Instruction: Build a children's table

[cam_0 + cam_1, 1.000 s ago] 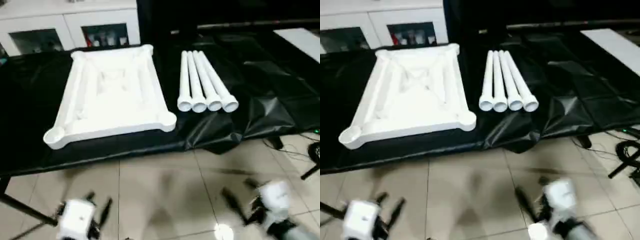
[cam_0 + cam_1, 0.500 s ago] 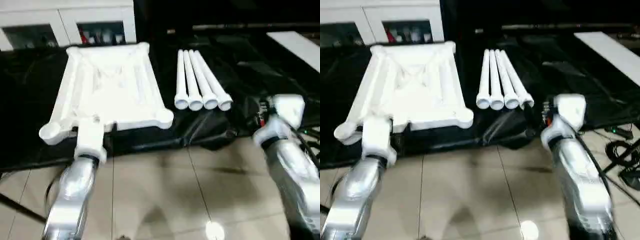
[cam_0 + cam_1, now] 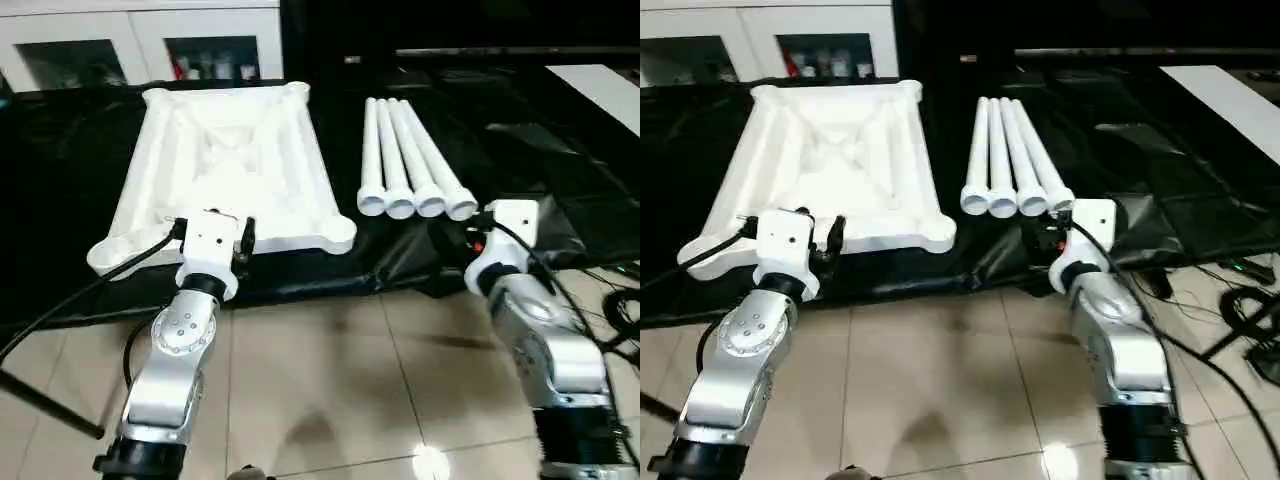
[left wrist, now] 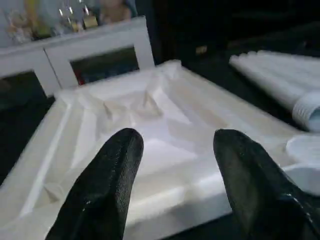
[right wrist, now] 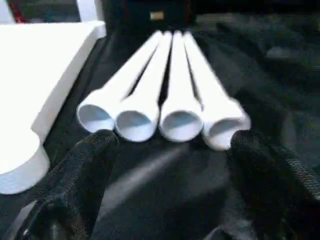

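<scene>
Tabletop (image 3: 230,170) upside down, legs (image 3: 410,160) alongside

Black cloth (image 3: 520,160), white cabinet (image 3: 130,40), tiled floor (image 3: 330,390)

Left claw (image 4: 172,185) (image 5: 170,187) up at tabletop (image 3: 225,160), right at legs

Glossy beige floor tiles (image 3: 330,370) front a black-draped table (image 3: 560,150); a white glass-doored cabinet (image 3: 140,40) stands behind.
</scene>
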